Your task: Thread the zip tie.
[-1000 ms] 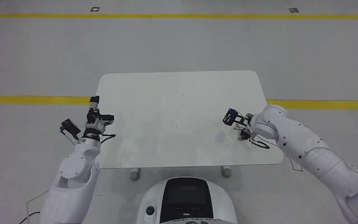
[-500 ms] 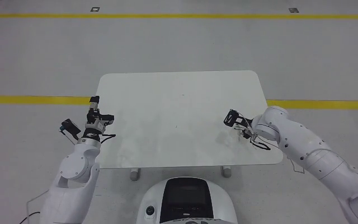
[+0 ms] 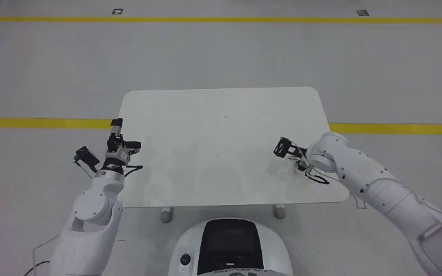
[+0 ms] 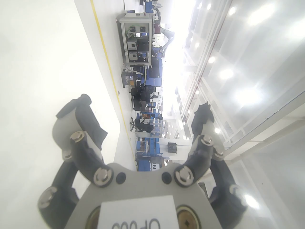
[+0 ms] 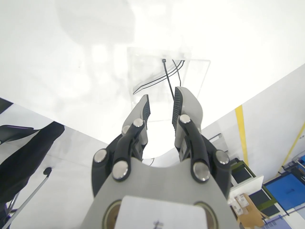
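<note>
The right tool (image 5: 161, 94) hangs low over the table (image 5: 71, 36), on the right side of the top. Its fingers (image 5: 145, 107) are parted with a narrow gap between them and nothing in their grasp. In the top view, the right tool (image 3: 283, 147) sits inboard of the table's (image 3: 221, 117) right edge and points toward the middle.

Just ahead of it, a clear sheet (image 5: 197, 77) lies flat on the table. The zip tie (image 5: 166, 75) rests on this sheet. It is black, its small square head is at the far end from the tool, and its strap runs straight back toward one fingertip. The strap's tail ends right at that fingertip, and I cannot tell whether they touch. Thin black strands (image 5: 152, 82) cross under the strap on the same sheet; they are probably more ties, but they are too fine to be sure.

The left tool (image 4: 143, 106) is released, its fingers (image 4: 81, 117) spread wide and empty, and it is aimed out along the table edge toward the room. In the top view, the left tool (image 3: 119, 138) sits at the left edge of the table, well apart from the right one.
</note>
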Controlling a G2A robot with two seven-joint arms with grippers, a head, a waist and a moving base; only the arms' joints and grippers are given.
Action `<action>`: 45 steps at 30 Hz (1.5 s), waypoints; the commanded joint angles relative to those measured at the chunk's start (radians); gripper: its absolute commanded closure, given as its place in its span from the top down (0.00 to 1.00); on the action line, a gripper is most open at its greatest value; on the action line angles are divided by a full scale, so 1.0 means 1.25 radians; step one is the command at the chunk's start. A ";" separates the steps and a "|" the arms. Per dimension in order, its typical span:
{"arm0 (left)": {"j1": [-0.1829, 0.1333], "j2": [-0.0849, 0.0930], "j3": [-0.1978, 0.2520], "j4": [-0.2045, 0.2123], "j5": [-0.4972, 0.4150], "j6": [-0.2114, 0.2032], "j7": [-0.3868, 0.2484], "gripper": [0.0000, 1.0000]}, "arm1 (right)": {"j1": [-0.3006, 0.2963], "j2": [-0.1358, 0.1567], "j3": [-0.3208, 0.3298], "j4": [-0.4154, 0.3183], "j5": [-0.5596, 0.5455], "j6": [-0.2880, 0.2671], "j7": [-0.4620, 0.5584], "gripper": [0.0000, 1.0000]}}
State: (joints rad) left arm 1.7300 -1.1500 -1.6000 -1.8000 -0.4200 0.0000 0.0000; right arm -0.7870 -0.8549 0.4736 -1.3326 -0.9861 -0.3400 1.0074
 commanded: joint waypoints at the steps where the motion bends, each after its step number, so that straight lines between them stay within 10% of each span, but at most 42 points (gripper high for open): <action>1: 0.000 0.000 0.000 0.000 0.000 0.000 0.000 1.00 | 0.009 -0.005 -0.015 0.016 -0.001 0.000 -0.012 0.22; 28: 0.000 0.000 0.000 0.000 0.000 0.000 0.000 1.00 | 0.075 -0.058 -0.108 0.131 -0.015 0.000 -0.051 0.10; 45: 0.000 0.000 0.000 0.000 0.000 0.000 0.000 1.00 | 0.083 -0.077 -0.118 0.150 -0.031 0.000 -0.045 0.25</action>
State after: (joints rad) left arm 1.7300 -1.1500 -1.6000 -1.8000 -0.4200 0.0000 0.0000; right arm -0.6838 -0.9497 0.3284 -1.1481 -1.0271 -0.3400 0.9482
